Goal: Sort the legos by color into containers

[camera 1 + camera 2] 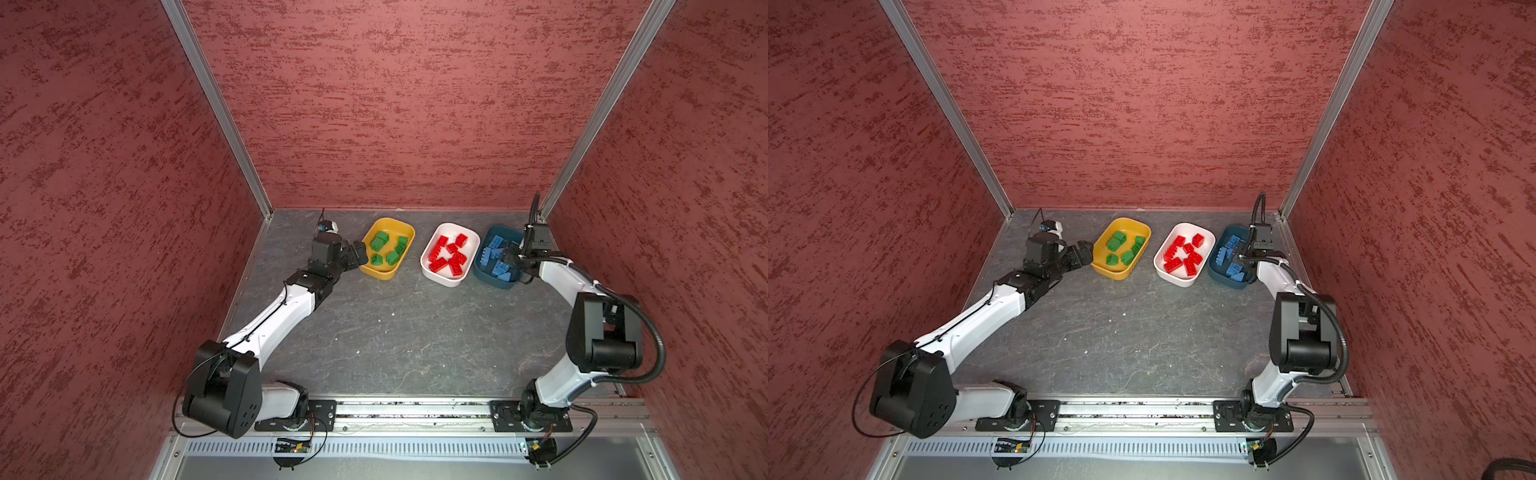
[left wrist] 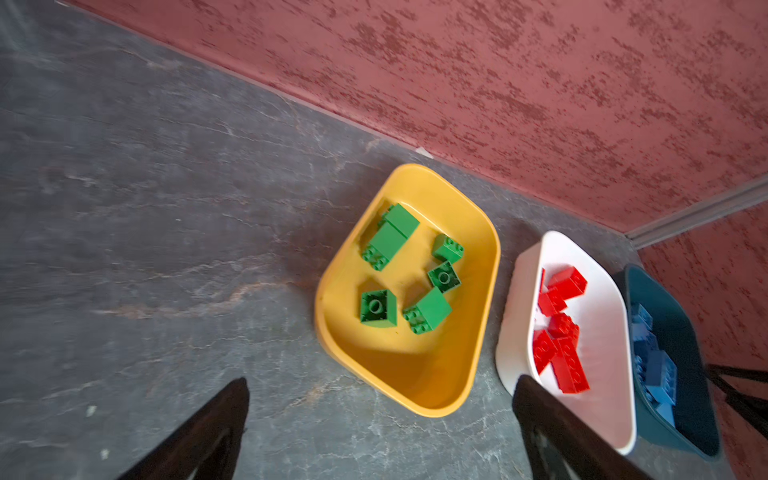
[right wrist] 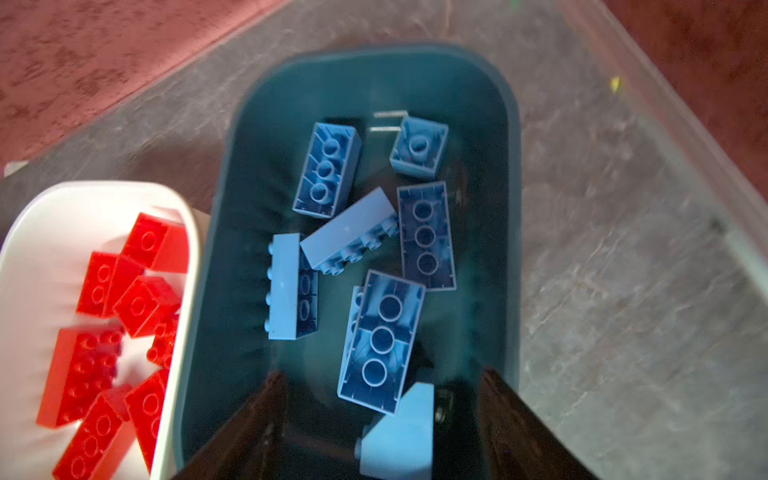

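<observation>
Right wrist view: right gripper [image 3: 382,372] spread above blue legos [image 3: 328,170], probably light, stiff, slippery; pinch the flat sides. Left gripper [image 2: 382,379] spread too.

Three tubs [image 1: 376,274] hold about five green bricks [image 2: 377,307], seven red bricks [image 3: 145,303] and at least seven blue bricks [image 3: 380,336].

Both arms have white shells with black joints. The left arm [image 1: 291,316] carries a thin black cable [image 1: 266,320], the right arm [image 1: 557,274] a thick ribbed black hose [image 1: 656,332]. The left gripper [image 1: 358,253] is black.
</observation>
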You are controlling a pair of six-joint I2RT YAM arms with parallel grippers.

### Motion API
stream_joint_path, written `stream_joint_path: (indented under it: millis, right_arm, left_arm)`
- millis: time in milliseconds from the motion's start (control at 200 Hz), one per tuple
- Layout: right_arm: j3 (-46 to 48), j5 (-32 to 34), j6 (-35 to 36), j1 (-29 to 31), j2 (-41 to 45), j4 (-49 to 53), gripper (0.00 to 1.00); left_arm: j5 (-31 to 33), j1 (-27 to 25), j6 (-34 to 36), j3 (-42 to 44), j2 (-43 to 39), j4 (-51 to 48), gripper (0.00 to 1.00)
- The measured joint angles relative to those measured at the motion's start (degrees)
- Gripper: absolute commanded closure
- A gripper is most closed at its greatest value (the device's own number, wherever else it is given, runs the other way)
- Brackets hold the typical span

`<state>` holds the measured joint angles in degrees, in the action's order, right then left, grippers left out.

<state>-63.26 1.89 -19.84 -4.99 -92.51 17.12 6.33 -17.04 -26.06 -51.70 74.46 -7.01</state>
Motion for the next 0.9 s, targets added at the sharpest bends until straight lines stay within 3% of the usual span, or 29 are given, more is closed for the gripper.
stream_joint_path:
  millis: [240,396,516,626,756,897]
  right_arm:
    - [17.1,6.1,-1.8,0.0,18.1,-17.3,0.01]
    - [29.7,14.8,-1.0,0.0,22.1,-29.0,0.01]
    - [35.8,21.2,0.9,0.0,21.1,-34.2,0.01]
    - [39.9,22.5,3.2,0.0,19.4,-42.1,0.01]
    - [47.0,18.7,6.9,0.0,15.9,-58.1,0.01]
    - [49.2,9.2,11.5,0.0,8.0,-71.5,0.01]
  left_arm:
    - [14.0,6.7,2.4,7.6,-8.3,-1.2,0.01]
    - [19.6,13.1,5.7,14.5,-10.4,0.0,0.01]
    - [18.2,19.0,7.6,19.1,-9.8,2.8,0.01]
    - [14.1,22.4,9.5,23.6,-8.2,8.9,0.01]
    - [8.5,22.9,11.6,27.9,-4.2,18.5,0.01]
    - [4.3,22.8,13.7,27.8,0.3,25.1,0.01]
